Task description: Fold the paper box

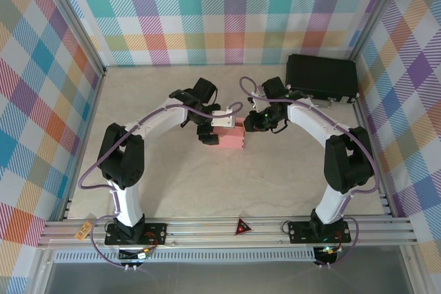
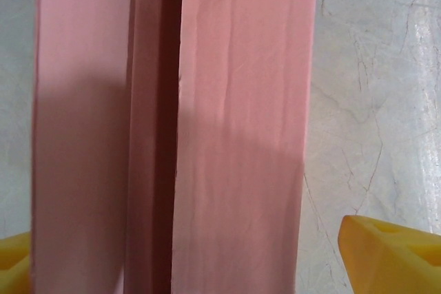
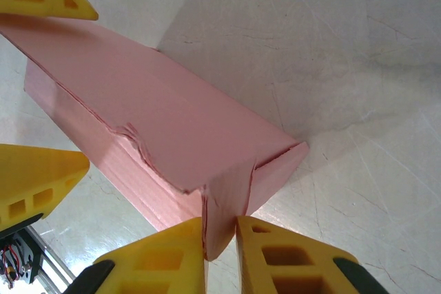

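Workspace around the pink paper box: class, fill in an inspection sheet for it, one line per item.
Surface: pale marbled table.
Job's things: paper box, partly folded, one edge crumpled, mid-table.
Clutter: black case, far right corner.
Grippers: left gripper open, straddling the box; right gripper part open around its end flap.
Cables: purple cables along both arms.
Surroundings: plaid walls, aluminium frame.

Black case (image 1: 322, 78), plaid walls (image 1: 207, 12), marbled tabletop (image 1: 172, 184)
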`<state>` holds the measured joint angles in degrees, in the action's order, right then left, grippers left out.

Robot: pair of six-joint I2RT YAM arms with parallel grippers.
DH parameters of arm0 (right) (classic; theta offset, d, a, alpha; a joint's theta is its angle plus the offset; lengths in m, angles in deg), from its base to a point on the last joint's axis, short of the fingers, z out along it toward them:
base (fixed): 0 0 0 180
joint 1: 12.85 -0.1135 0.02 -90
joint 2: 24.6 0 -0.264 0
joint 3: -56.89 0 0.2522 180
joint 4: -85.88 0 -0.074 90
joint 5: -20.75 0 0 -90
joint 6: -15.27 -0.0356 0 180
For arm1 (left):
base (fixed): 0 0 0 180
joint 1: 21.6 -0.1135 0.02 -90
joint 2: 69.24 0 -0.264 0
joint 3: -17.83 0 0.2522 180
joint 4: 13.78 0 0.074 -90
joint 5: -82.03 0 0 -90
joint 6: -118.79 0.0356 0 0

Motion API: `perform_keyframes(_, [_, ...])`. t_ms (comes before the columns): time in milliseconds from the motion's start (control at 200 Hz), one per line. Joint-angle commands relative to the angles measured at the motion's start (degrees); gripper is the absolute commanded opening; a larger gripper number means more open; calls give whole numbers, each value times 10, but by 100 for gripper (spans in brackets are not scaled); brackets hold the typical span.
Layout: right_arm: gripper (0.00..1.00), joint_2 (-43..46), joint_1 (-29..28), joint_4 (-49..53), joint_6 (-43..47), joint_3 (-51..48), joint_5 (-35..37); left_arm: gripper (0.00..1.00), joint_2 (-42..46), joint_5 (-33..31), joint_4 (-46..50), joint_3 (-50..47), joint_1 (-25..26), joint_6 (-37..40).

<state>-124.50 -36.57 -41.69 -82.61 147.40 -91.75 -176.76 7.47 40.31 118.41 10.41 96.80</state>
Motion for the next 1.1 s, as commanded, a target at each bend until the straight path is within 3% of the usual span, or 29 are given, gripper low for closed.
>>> perform_keyframes(0, [19, 3, -5, 9, 12, 17, -1, 84, 6, -12, -17, -18, 9, -7])
perform_keyframes(180, [19, 3, -4, 8, 10, 20, -2, 60, 9, -36, -25, -26, 21, -20])
perform_keyframes(385, [18, 2, -4, 5, 5, 23, -10, 58, 16, -48, -43, -39, 25, -31])
perform_keyframes(470, [18, 4, -4, 3, 3, 23, -13, 49, 18, -51, -48, -43, 27, -31])
perform_keyframes(1095, [14, -2, -5, 3, -6, 41, -25, 51, 13, -67, -56, -48, 32, -37])
